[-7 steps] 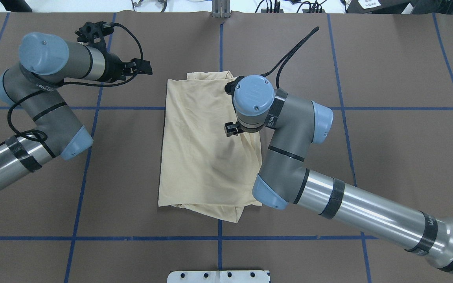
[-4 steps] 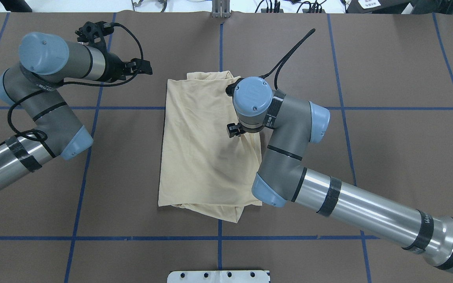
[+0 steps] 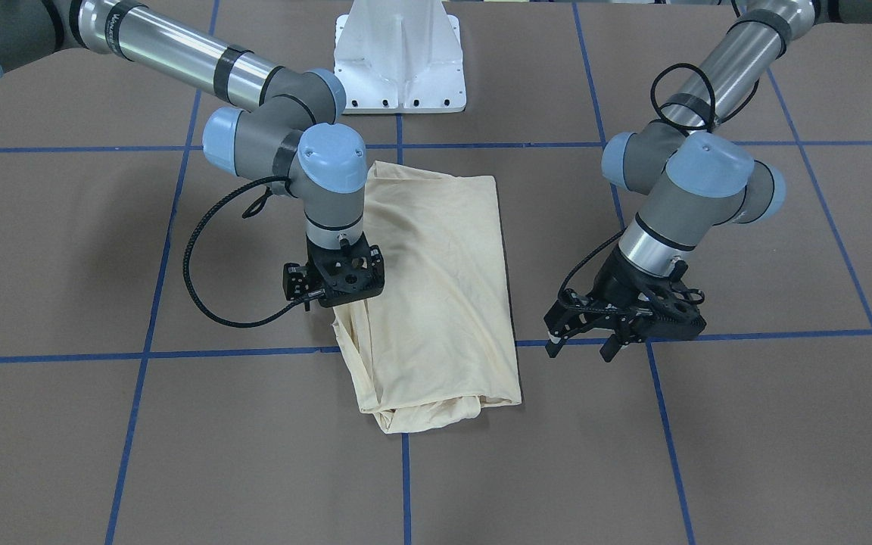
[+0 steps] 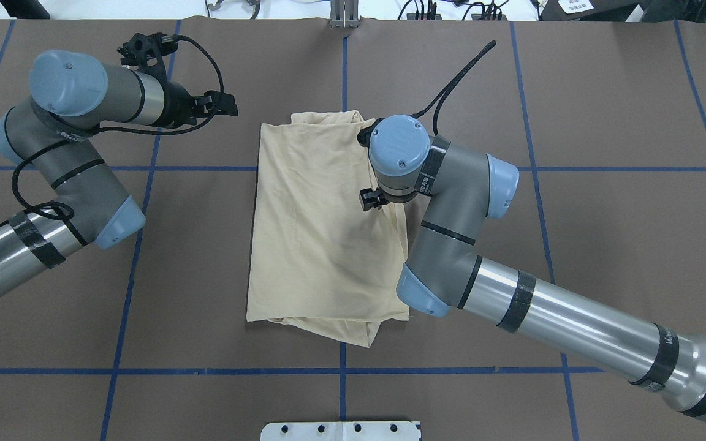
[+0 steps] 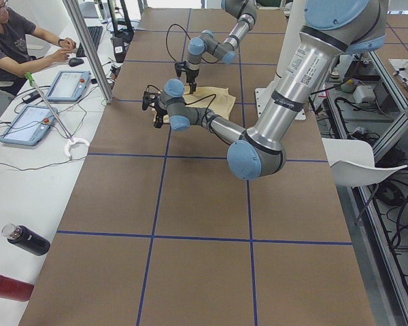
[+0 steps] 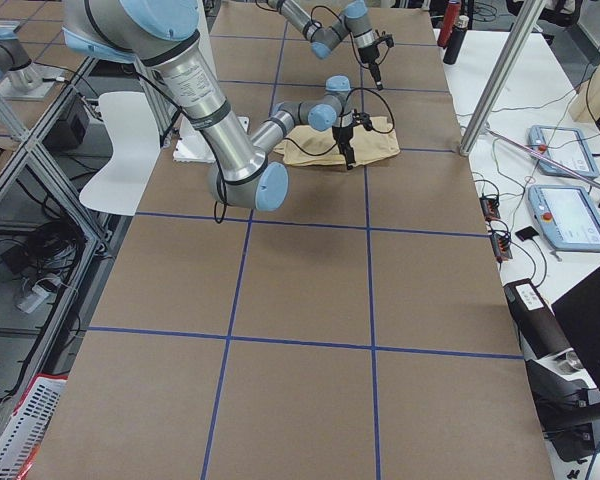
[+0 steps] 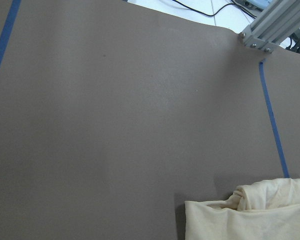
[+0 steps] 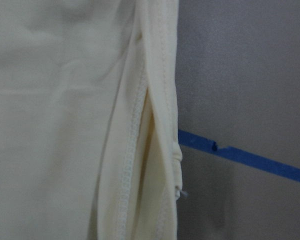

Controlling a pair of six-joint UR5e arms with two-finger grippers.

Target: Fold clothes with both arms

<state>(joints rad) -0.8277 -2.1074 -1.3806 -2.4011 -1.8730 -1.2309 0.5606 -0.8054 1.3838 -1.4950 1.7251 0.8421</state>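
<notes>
The pale cream T-shirt (image 4: 322, 233) lies folded into a long rectangle at the table's middle, and its print is hidden. It also shows in the front view (image 3: 443, 303). My right gripper (image 3: 337, 303) points straight down at the shirt's right edge, at its far half. Its fingertips are just over the cloth, and the edge lies below them. The right wrist view shows the parted hem layers (image 8: 140, 150) close up. My left gripper (image 3: 581, 350) is open and empty, hovering left of the shirt's far corner (image 7: 250, 210). It also shows in the overhead view (image 4: 225, 105).
The white pedestal base (image 3: 400, 53) stands at the near edge, behind the shirt. Blue tape lines (image 4: 126, 269) grid the brown table. An aluminium post (image 4: 344, 15) stands at the far edge. Tablets (image 5: 68, 85) and bottles (image 5: 24, 239) lie on the operators' side bench.
My right wrist has shifted slightly to the right over the shirt's edge. The shirt and the left arm have not visibly moved.
</notes>
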